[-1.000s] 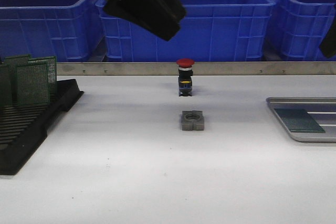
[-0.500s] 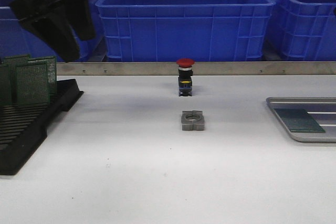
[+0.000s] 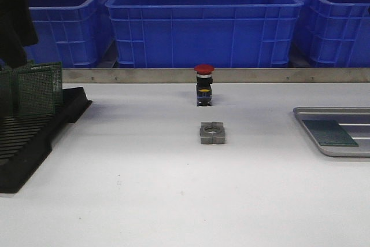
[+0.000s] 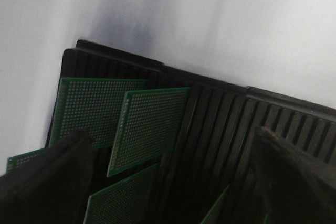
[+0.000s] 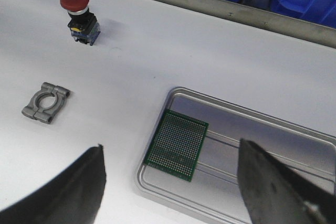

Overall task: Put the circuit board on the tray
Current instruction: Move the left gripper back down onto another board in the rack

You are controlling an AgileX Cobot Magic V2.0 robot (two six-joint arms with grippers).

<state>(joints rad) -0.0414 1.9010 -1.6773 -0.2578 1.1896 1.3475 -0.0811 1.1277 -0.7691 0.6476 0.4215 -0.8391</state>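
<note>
The silver-grey tray (image 3: pixel 324 147) lies at the table's right edge with one green circuit board (image 3: pixel 329 133) flat on its floor. Several more green boards (image 3: pixel 36 89) stand in the black slotted rack (image 3: pixel 40 134) at the left. My left gripper (image 3: pixel 11 21) hangs over the rack at the far left. In the left wrist view it (image 4: pixel 170 187) is open and empty, its fingers (image 4: pixel 52 182) astride the standing boards (image 4: pixel 152 124). My right gripper (image 5: pixel 170 182) is open and empty above the tray (image 5: pixel 252 140) and its board (image 5: pixel 177 145).
A red-capped push button (image 3: pixel 203 85) stands mid-table with a grey metal clamp (image 3: pixel 212 133) in front of it. Both also show in the right wrist view, button (image 5: pixel 79 9) and clamp (image 5: pixel 46 102). Big blue crates (image 3: pixel 202 21) line the back behind a metal rail.
My left arm has swung from above the table's middle to the far left, over the rack. The tray, its board, the button and the clamp have not moved.
</note>
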